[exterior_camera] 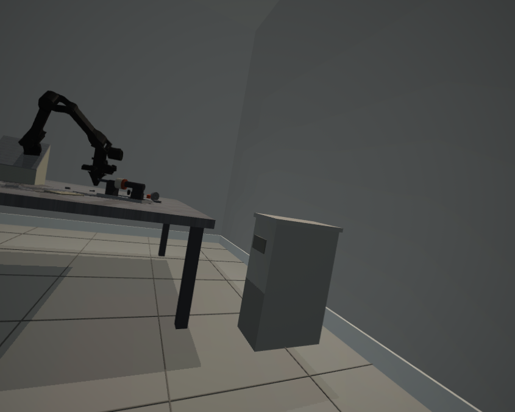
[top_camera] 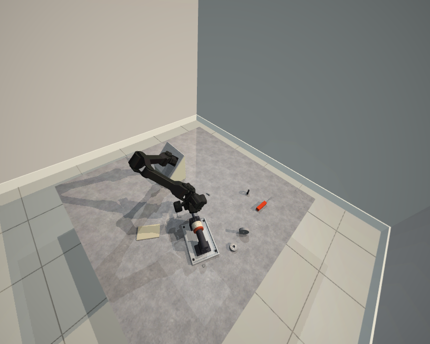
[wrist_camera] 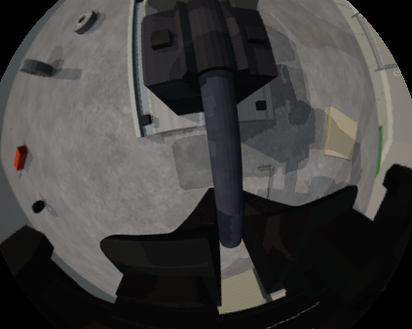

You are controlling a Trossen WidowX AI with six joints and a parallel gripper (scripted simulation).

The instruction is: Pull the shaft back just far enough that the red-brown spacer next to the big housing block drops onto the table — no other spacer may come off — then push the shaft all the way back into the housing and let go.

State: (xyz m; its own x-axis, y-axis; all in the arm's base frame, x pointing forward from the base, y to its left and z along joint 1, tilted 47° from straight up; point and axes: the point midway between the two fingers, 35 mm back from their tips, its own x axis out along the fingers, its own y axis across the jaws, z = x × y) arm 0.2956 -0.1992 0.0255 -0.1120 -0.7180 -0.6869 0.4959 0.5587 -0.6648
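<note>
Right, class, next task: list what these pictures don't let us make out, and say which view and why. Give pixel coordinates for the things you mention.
- Shaft's [wrist_camera: 224, 156] far end: wrist view, hidden inside the dark block [wrist_camera: 168, 58].
- Any gap between the red-brown spacer [top_camera: 198, 229] [exterior_camera: 124, 183] and its neighbours: top and exterior views, too small.
- Gripper's fingertips: top view, hidden under the arm's wrist.
- Spacers: wrist view, mostly behind the block and cut by the top edge.
</note>
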